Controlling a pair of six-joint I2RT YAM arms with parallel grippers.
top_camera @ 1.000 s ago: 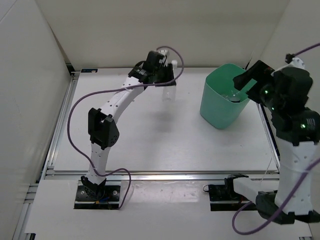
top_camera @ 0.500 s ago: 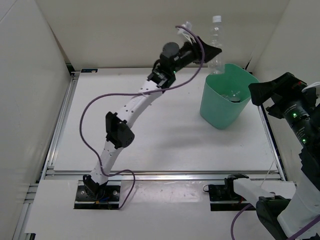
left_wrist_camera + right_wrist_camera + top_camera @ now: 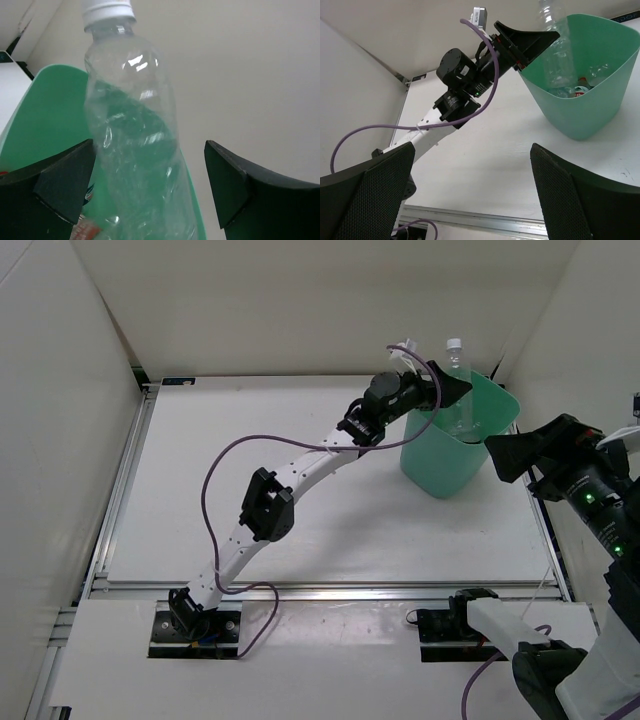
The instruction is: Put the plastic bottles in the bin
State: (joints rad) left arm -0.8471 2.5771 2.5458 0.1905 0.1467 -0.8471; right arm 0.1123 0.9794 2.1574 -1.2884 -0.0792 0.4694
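Observation:
A plain clear plastic bottle (image 3: 458, 375) with a white cap stands upright, its lower half inside the mint-green bin (image 3: 440, 465) at the back right. My left gripper (image 3: 452, 390) is open at the bin's left rim. The bottle (image 3: 132, 150) sits between the wide jaws, close to the left finger and apart from the right one. Other bottles (image 3: 577, 90), one with a red label, lie on the bin's (image 3: 600, 110) floor. My right gripper (image 3: 505, 455) hangs open and holds nothing, to the right of the bin. In the right wrist view its fingers (image 3: 365, 200) frame bare table.
White walls stand behind and beside the bin. The left arm (image 3: 300, 465) stretches diagonally across the table, trailing a purple cable (image 3: 215, 490). A metal rail (image 3: 320, 588) runs along the table's near edge.
The left arm swung the bottle from the table's back middle up and right over the bin. Its jaws opened and the bottle dropped lower into the bin. The right arm drew back rightward.

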